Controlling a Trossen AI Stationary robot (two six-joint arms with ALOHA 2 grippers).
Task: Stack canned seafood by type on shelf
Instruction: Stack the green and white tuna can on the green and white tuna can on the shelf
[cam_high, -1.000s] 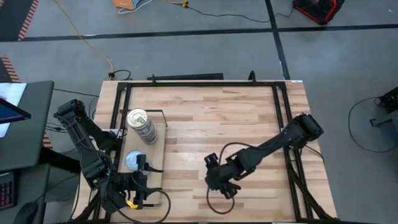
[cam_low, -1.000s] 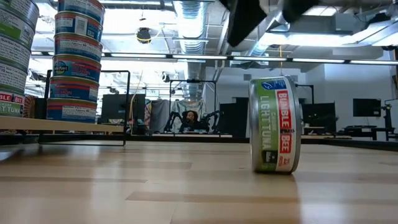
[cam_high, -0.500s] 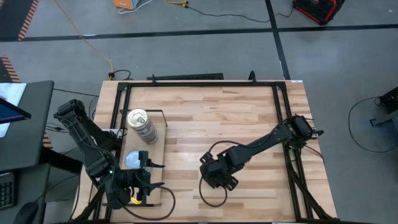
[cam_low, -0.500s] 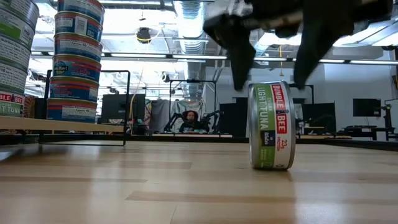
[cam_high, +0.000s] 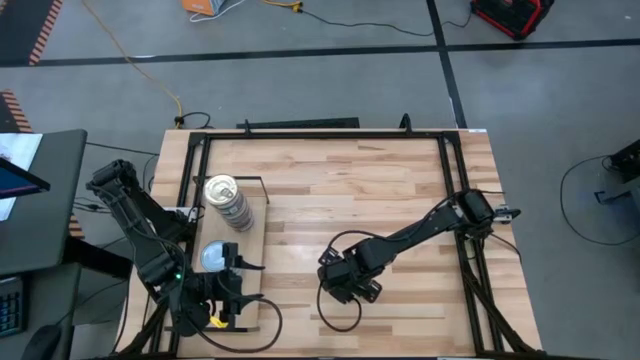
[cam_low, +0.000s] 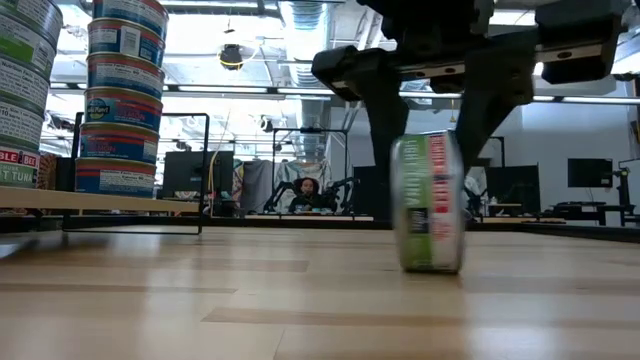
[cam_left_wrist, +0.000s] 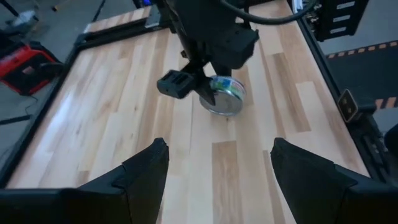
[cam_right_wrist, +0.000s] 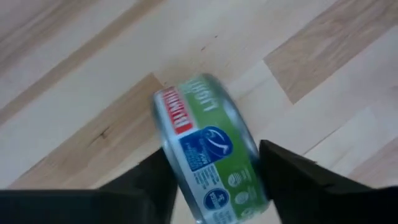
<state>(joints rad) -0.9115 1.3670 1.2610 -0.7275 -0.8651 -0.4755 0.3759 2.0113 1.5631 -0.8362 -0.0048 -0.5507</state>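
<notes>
The right gripper (cam_low: 428, 95) straddles a green-label light tuna tin (cam_low: 430, 203) that stands on its edge on the tabletop (cam_high: 340, 190), well out from the shelf (cam_high: 255, 245). Its fingers (cam_right_wrist: 292, 177) flank the tin's two flat faces, jaws part-open and not visibly clamped; contact can't be confirmed from the wrist view. An on-edge tin will likely roll, so the squeeze should be square across the flat faces, centred on the tin and low enough that the pads land on metal rather than the rim; lift only once the tin sits firm. If one pad touches first, the tin probably skitters away along the boards. It then needs turning flat before it goes on the matching stack. The shelf already carries a tall stack of tins (cam_high: 228, 203) and a second pile with a pale blue top (cam_high: 213, 257). The left gripper (cam_left_wrist: 214, 180) waits with jaws open beside that second pile, holding nothing.
</notes>
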